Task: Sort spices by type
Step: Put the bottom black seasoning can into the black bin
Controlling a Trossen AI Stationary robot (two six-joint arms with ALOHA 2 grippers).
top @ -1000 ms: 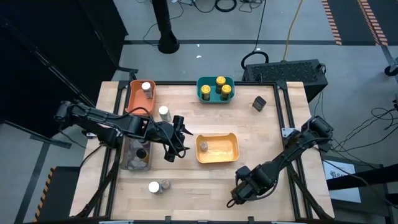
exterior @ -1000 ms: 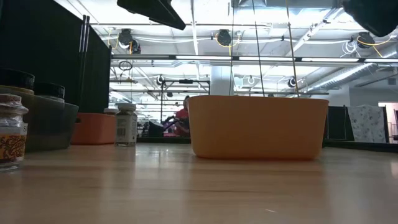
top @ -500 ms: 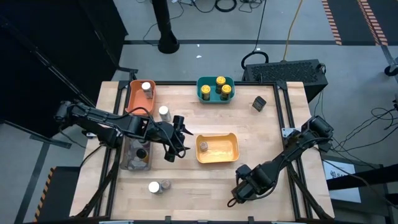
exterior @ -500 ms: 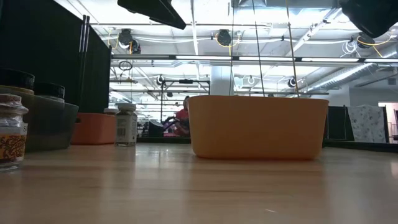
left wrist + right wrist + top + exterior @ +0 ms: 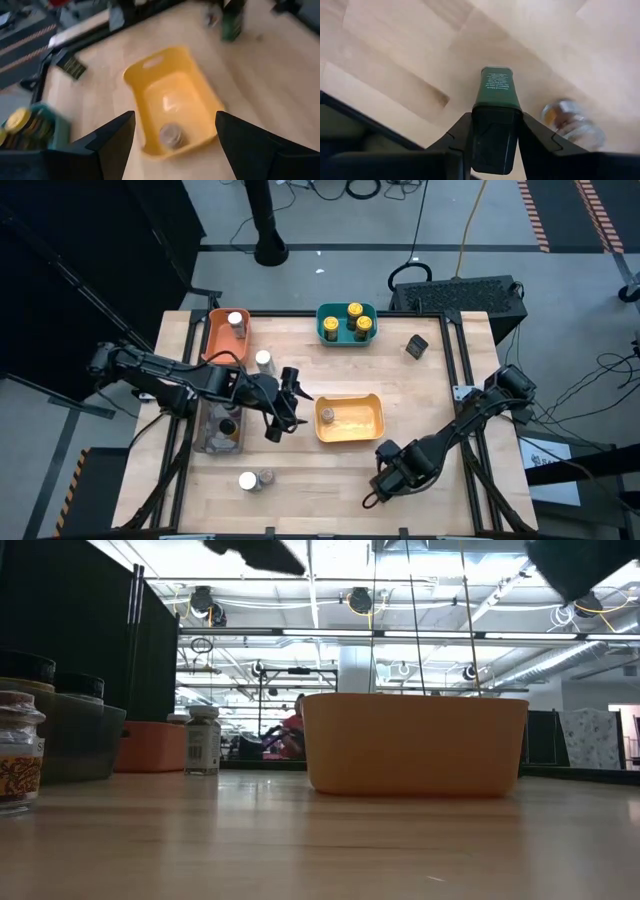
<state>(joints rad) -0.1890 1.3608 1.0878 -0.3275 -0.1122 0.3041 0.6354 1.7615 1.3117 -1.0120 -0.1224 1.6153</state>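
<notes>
A wooden worktop [image 5: 420,390] seen from above carries four small bins and scattered spice jars. In the centre of the frame sits a yellow bin [image 5: 350,418] holding one grey-lidded jar [image 5: 326,415] at its left end. At top centre a teal bin [image 5: 346,324] holds three yellow-lidded jars [image 5: 354,310]. At upper left an orange bin [image 5: 222,335] holds one white-lidded jar [image 5: 236,321], and another white-lidded jar [image 5: 264,361] stands on the worktop just right of that bin. A grey bin [image 5: 219,429] at left centre holds dark-lidded jars, partly hidden under the left arm. Near the lower left edge two jars stand side by side, one white-lidded [image 5: 247,480] and one grey-lidded [image 5: 267,478]. A small dark tin [image 5: 416,345] lies at the upper right. The left gripper [image 5: 287,402] hovers just left of the yellow bin with its fingers spread wide and nothing between them; its wrist view looks down into that bin. The right gripper [image 5: 385,482] is at lower centre right of the frame, and its wrist view shows its fingers [image 5: 457,135] closed on a green rectangular tin [image 5: 495,100], with a blurred clear jar [image 5: 572,122] on the wood close beside it.
</notes>
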